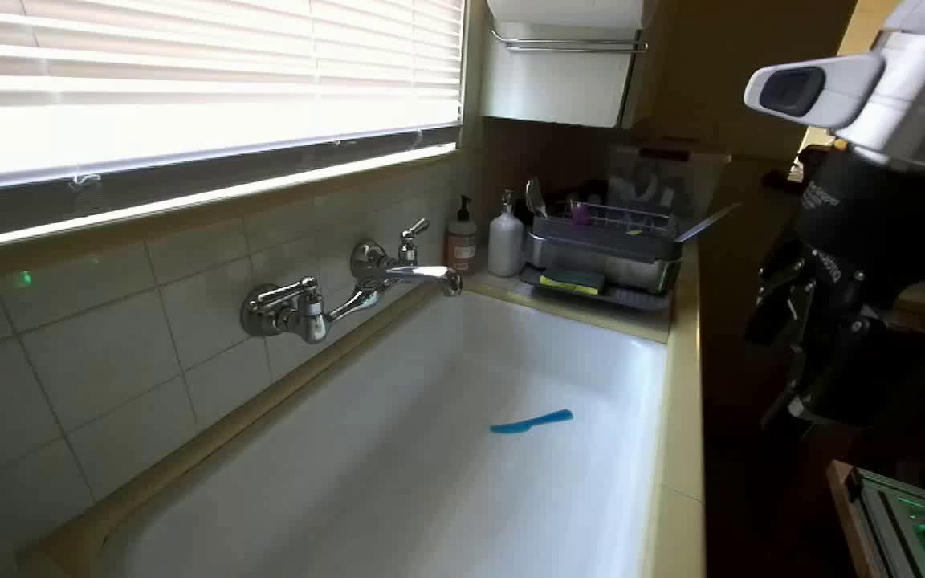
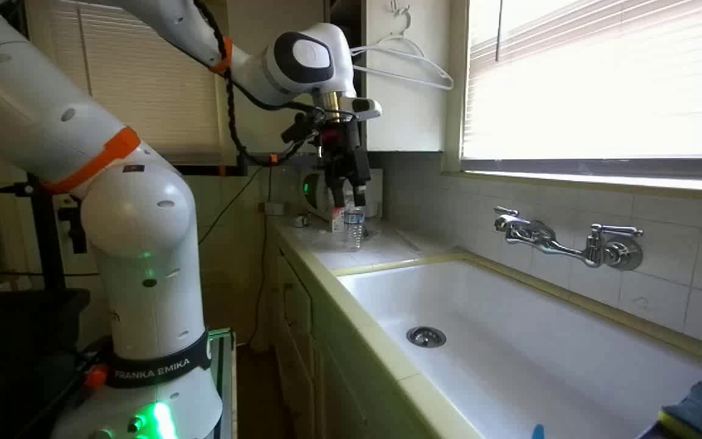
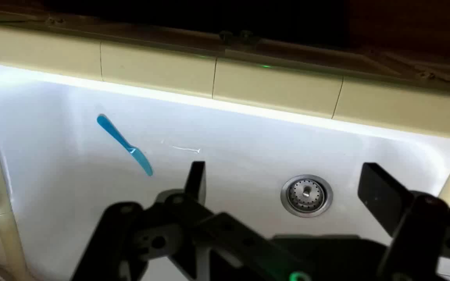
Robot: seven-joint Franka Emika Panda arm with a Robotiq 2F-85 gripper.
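My gripper is open, its two black fingers wide apart with nothing between them. Seen in both exterior views, the gripper hangs fingers down, well above counter height. In the wrist view the white sink lies below, and the metal drain strainer shows through the gap between the fingers. A blue plastic knife rests on the sink floor, left of the fingers in that view and apart from them. The knife appears whole in an exterior view; elsewhere only the tip of the knife enters the frame's bottom edge.
A chrome faucet juts from the tiled wall over the sink. At one sink end stand a dish rack, a sponge and two pump bottles. A water bottle stands on the opposite counter. Yellow tile edges the sink.
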